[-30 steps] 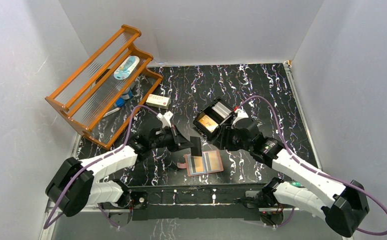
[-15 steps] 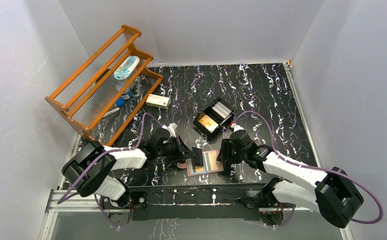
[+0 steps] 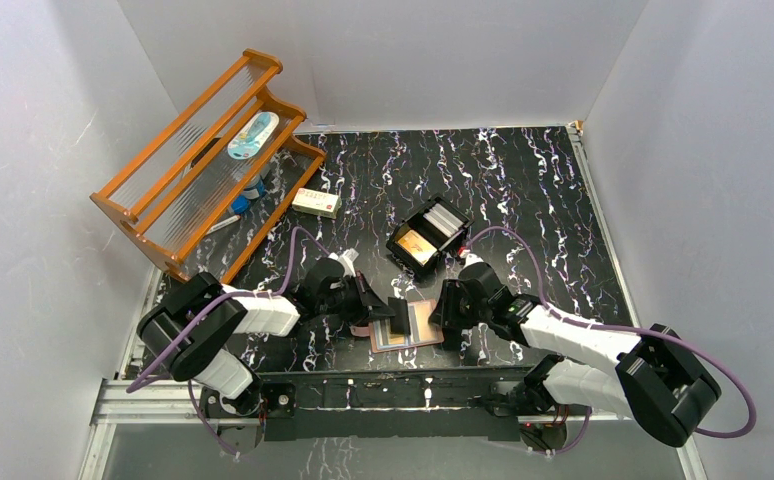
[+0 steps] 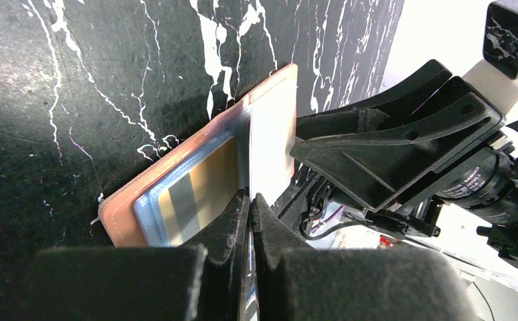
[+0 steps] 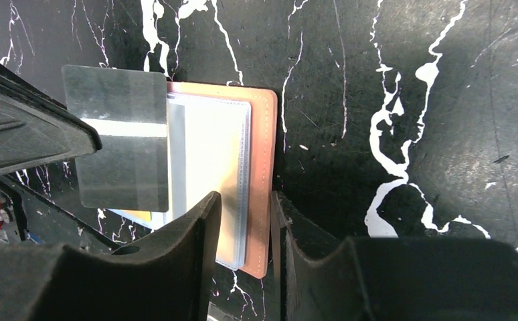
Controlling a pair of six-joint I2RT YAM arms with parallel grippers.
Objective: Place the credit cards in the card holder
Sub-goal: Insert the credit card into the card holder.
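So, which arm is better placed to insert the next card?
Left: the left gripper is shut on a silver-grey card over the open card holder; the right gripper merely straddles its edge.

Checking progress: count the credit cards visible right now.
4: silver card in the left gripper, striped card sleeved in the card holder, gold card and white card in the black tray. More may be stacked underneath.

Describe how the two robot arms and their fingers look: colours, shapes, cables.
Both arms are alike: the left arm and right arm have white tube-like links between bulky black joint housings. A purple cable loops along each. The fingers are matt black, broad at the root and tapering to flat tips. One black motor carries small white print, unreadable.
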